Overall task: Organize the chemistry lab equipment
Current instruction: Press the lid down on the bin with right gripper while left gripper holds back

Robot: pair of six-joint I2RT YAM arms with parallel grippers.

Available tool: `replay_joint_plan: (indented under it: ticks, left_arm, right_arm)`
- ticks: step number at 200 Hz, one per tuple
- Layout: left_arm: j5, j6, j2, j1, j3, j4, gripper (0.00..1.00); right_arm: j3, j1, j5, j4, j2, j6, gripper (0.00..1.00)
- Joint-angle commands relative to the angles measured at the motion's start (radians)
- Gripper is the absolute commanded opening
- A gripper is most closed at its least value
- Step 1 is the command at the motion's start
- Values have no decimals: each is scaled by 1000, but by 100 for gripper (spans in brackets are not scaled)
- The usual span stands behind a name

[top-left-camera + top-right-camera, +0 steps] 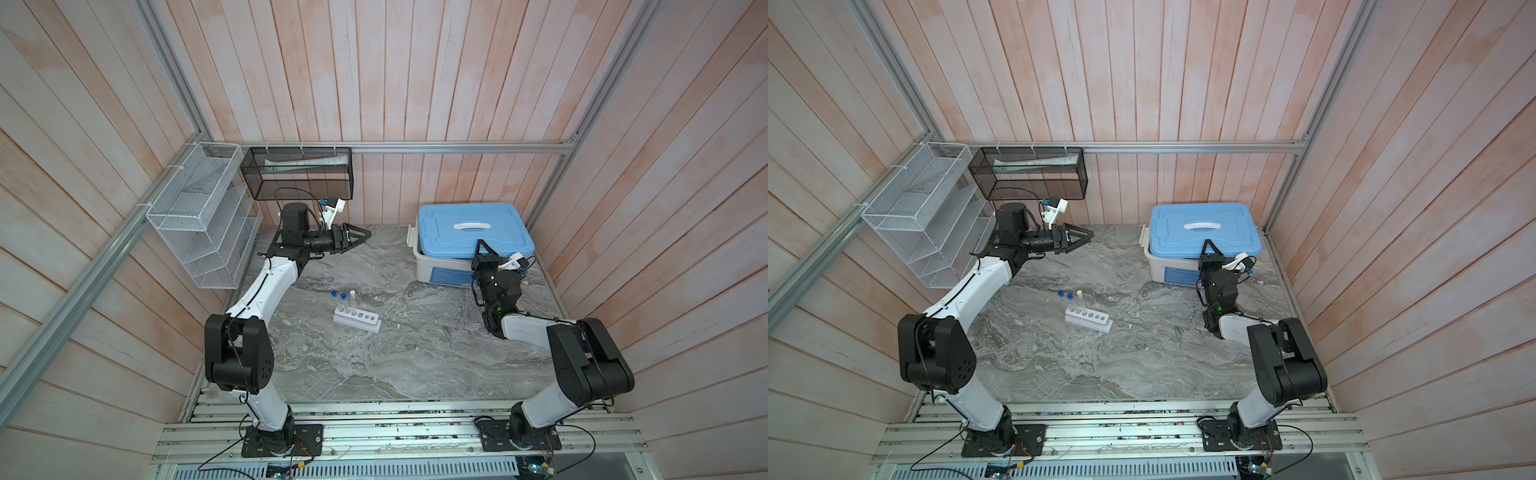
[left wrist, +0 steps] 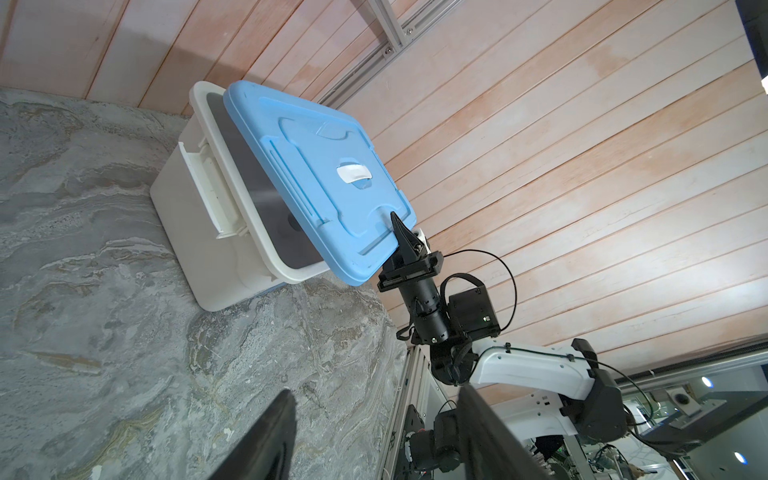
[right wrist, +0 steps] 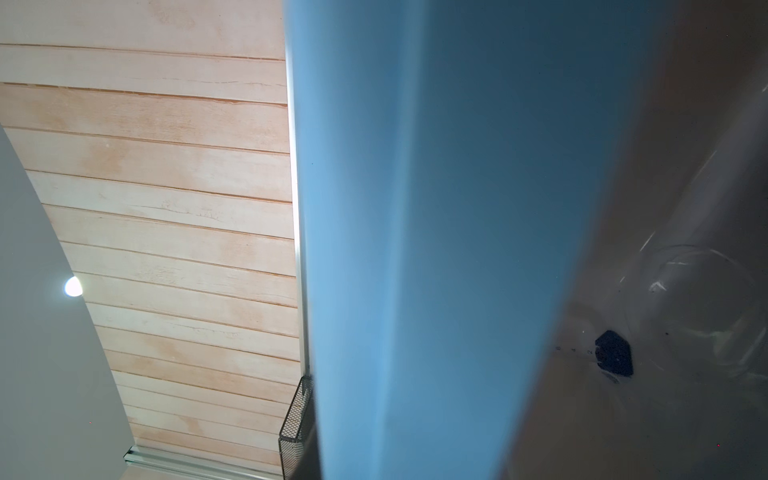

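Rack (image 1: pixel 357 321), white, stands in the middle of the table (image 1: pixel 374 365), with three test tubes (image 1: pixel 344 305) upright at its left end: two have blue caps, one a white cap. Further back on the right, the right gripper (image 1: pixel 482 245) is closed on the near edge of the blue lid (image 1: pixel 449 241) and holds it tilted up over the white bin (image 1: pixel 440 270). In the right wrist view a small dark hexagonal piece (image 3: pixel 615 353) lies inside the bin. At the back left, the left gripper (image 1: pixel 366 235) hangs above the table with jaws apart, holding nothing.
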Motion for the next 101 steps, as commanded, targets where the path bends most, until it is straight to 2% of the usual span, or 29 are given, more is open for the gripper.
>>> replay_joint_plan:
  ticks: [1,101]
  left_arm:
    - [-7,43,-23,1,36,-36,63]
    - [-1,69,-11,12,44,-63,63]
  right_arm:
    - [34,4,-12,81,19,12,0]
    - [102,25,21,32,102,15,0]
